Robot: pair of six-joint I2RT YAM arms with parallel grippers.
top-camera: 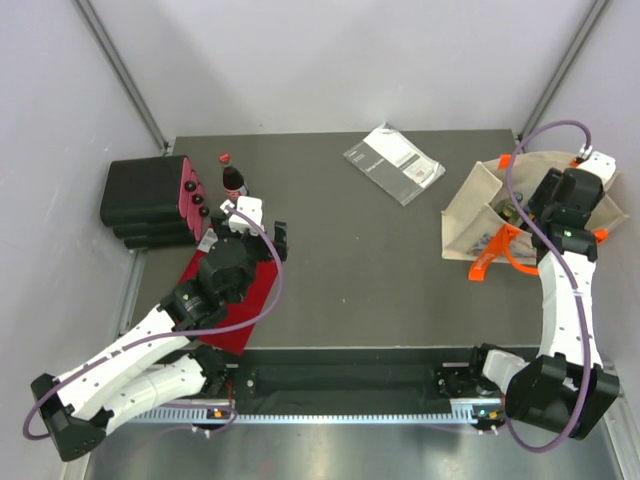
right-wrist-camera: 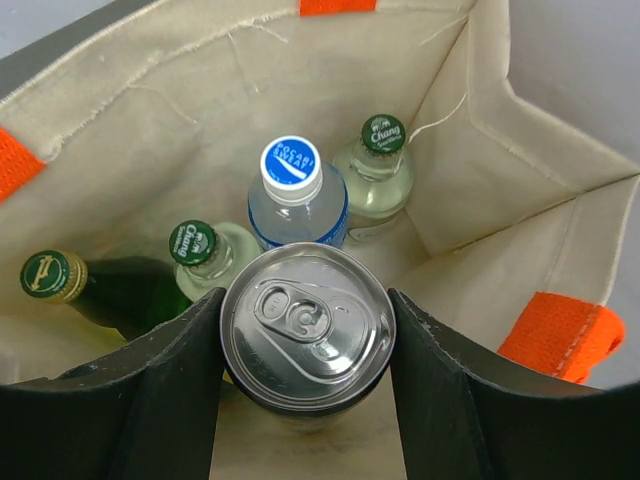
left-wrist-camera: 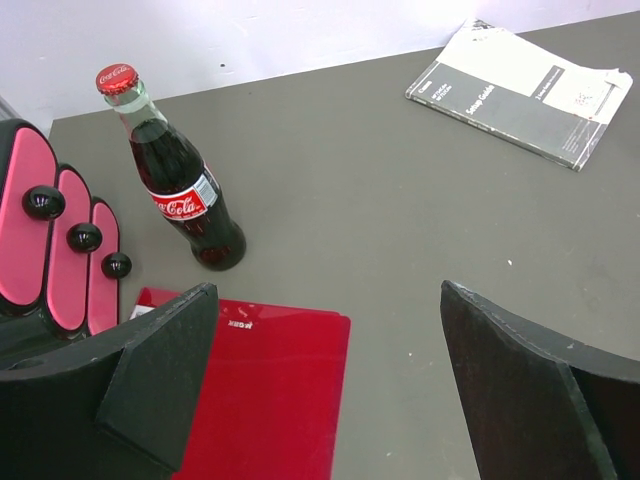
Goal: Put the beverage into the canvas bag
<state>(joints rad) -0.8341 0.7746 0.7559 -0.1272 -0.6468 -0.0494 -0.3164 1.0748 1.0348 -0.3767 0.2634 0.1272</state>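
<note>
The right claw [right-wrist-camera: 305, 342] grips a silver can [right-wrist-camera: 307, 320], body hidden, within the canvas bag [right-wrist-camera: 150, 110]; the left claw [left-wrist-camera: 330, 350] gapes wide, empty, over the dark grey worktop [left-wrist-camera: 400, 200]; pale walls [top-camera: 350, 60].

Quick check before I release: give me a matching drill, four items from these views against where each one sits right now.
1. Coca-Cola bottle
2. silver can
3. Pocari Sweat bottle
4. setup guide

A. standing free inside the canvas bag
B. lying flat on the table
C. clamped in the right gripper
D. upright beside the pink-and-black cases

Pairs: 1-D, 2-C, 3-A, 4-B.
</note>
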